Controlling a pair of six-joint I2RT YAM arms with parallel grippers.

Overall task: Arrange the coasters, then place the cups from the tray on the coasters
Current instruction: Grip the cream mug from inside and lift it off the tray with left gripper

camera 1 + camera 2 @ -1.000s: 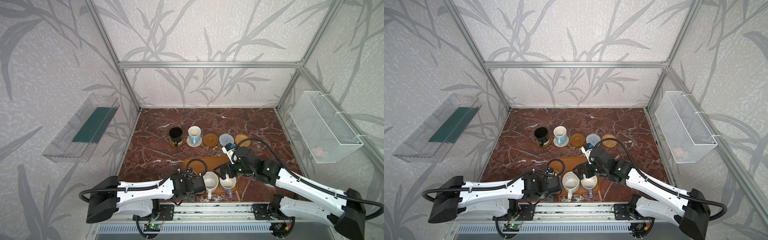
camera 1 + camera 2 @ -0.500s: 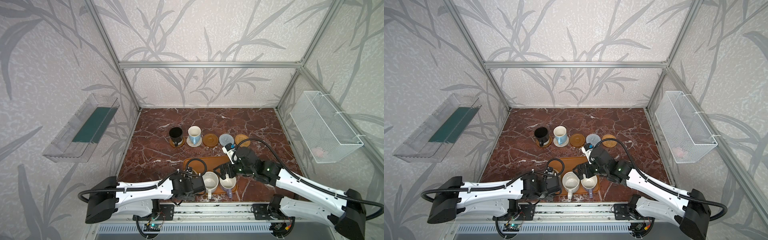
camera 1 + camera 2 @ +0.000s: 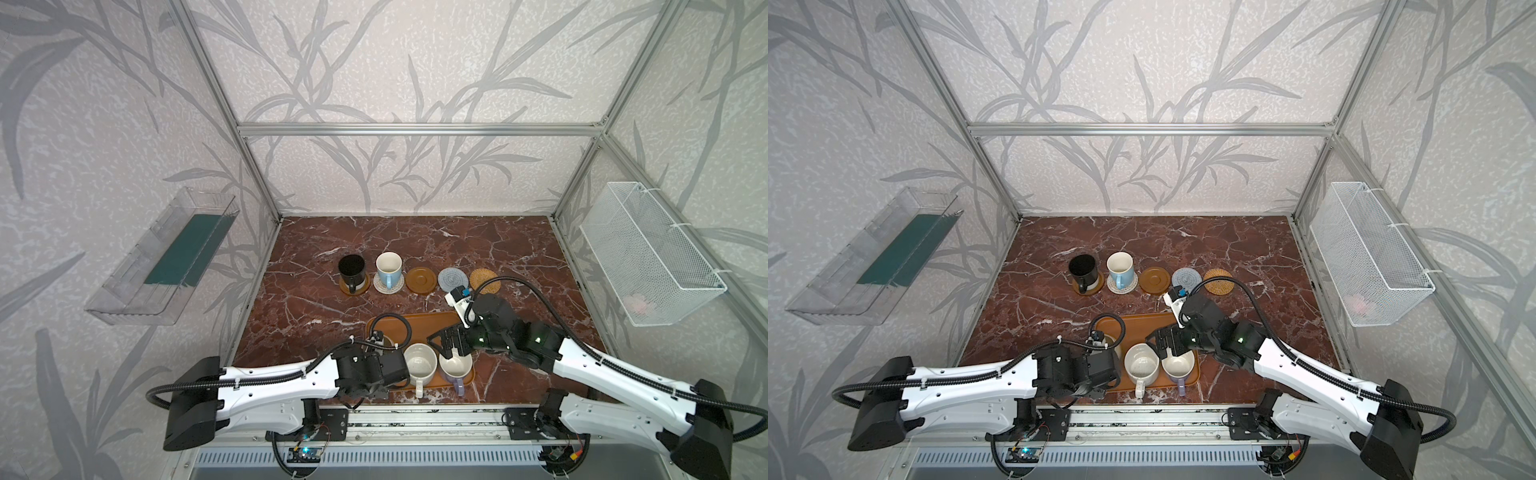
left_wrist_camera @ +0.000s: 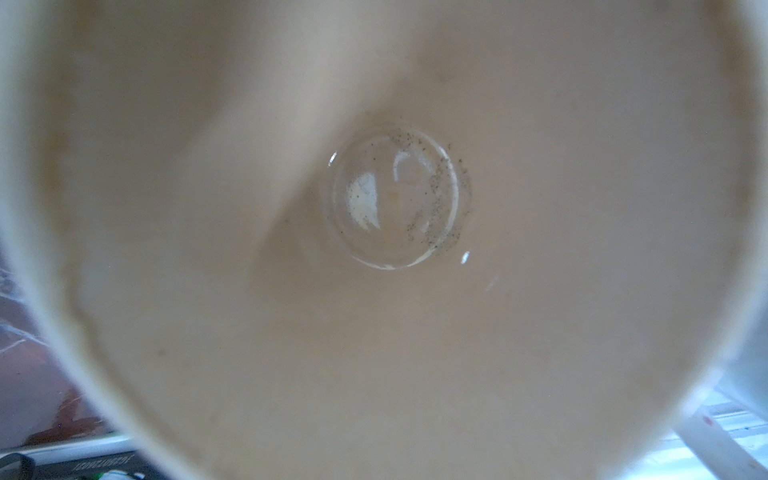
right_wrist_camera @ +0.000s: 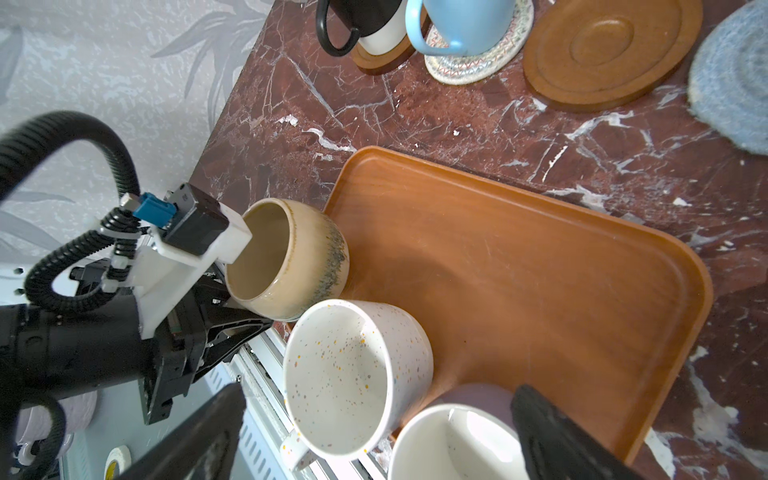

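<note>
Unloading the tray (image 5: 540,257): left gripper (image 5: 230,301) pinches the cream mug (image 5: 291,257) at the tray's left corner, seemingly by its handle; right gripper (image 3: 451,347) hangs spread over the tray's lavender mug (image 3: 456,365). Next: lift clear, toward the bare coaster (image 3: 421,280) beyond the tray.

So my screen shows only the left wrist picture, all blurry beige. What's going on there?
Observer: You're looking into the squat cream-yellow cup; the left gripper has its fingers shut on its handle.
Operator: Where is that cup?
Observer: At the tray's edge, beside the speckled white cup.
Operator: And the other arm?
Observer: The right gripper is open just above the lavender cup.
</note>
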